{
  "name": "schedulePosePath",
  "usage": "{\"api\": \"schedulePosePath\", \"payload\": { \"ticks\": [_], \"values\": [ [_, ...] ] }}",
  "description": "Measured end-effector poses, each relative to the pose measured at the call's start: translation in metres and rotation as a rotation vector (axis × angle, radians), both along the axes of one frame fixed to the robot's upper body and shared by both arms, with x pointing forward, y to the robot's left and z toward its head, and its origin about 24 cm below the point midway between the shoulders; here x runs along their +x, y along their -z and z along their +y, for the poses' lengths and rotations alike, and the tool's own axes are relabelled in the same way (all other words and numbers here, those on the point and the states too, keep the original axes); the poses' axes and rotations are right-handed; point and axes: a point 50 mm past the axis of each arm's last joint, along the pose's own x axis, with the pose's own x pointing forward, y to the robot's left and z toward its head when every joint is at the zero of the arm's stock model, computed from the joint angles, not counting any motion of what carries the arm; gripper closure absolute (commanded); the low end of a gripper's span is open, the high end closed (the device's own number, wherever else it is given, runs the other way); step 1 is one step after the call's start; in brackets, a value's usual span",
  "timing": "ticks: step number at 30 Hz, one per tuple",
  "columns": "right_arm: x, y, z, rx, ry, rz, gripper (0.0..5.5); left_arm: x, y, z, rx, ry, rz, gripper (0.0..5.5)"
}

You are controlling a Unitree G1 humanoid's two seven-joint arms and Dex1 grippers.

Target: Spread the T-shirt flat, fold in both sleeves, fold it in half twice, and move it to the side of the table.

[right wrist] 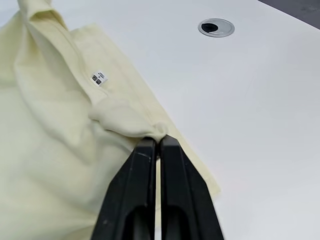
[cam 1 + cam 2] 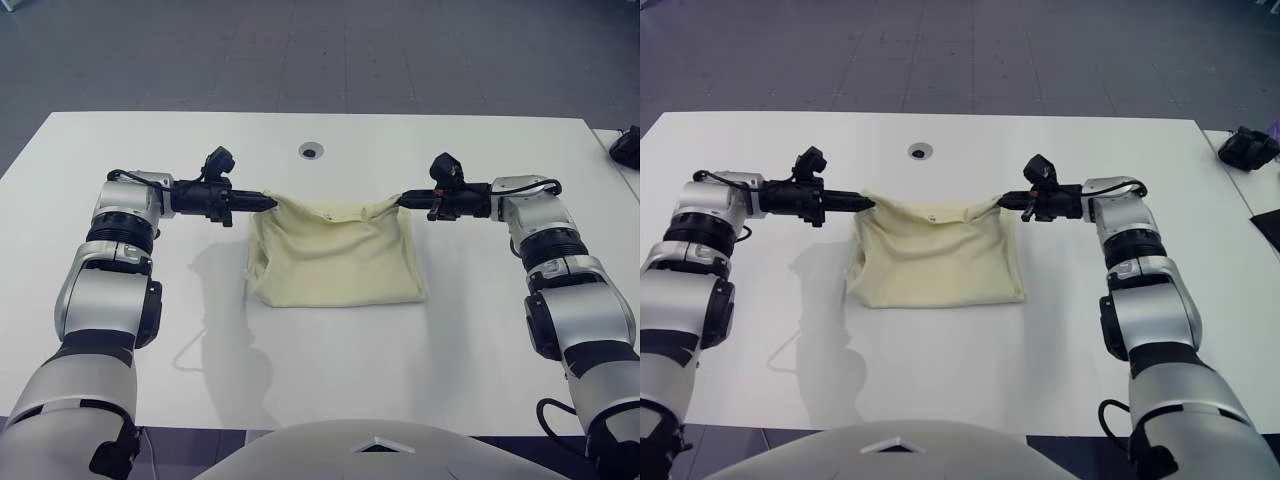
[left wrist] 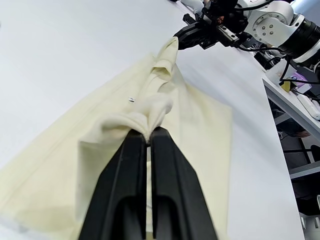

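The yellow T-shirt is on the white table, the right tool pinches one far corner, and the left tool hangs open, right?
No: the left tool is shut on the other far corner of the T-shirt, as the left wrist view shows. Otherwise right.

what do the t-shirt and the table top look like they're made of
T-shirt: soft matte cloth, likely cotton knit; it bunches and drapes where pinched. Table: hard, smooth white top, perhaps laminate; flat and even, with a round cut hole.
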Motion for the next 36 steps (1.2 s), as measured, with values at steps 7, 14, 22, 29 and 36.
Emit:
{"api": "schedulePosePath", "payload": {
  "ticks": [7,14,22,29,36],
  "values": [
    [-0.002,0.016,-0.004,-0.034,0.07,0.027,5.22,0.004,0.014,-0.003,0.08,-0.089,0.015,5.5],
    [0.004,0.016,0.0,0.027,0.18,-0.023,4.14,0.014,0.016,-0.005,0.122,-0.24,-0.025,4.22],
    [0.018,-0.009,0.003,-0.025,0.3,-0.316,2.89,0.034,-0.017,0.002,0.148,-0.442,-0.251,2.92],
    [0.003,0.007,0.029,-0.26,0.041,-0.464,1.68,0.01,0.002,-0.019,0.412,-0.228,-0.478,1.65],
    [-0.005,0.02,0.023,-0.461,-0.075,-0.54,0.61,-0.032,0.03,-0.037,0.698,0.088,-0.585,0.51]
  ]
}}
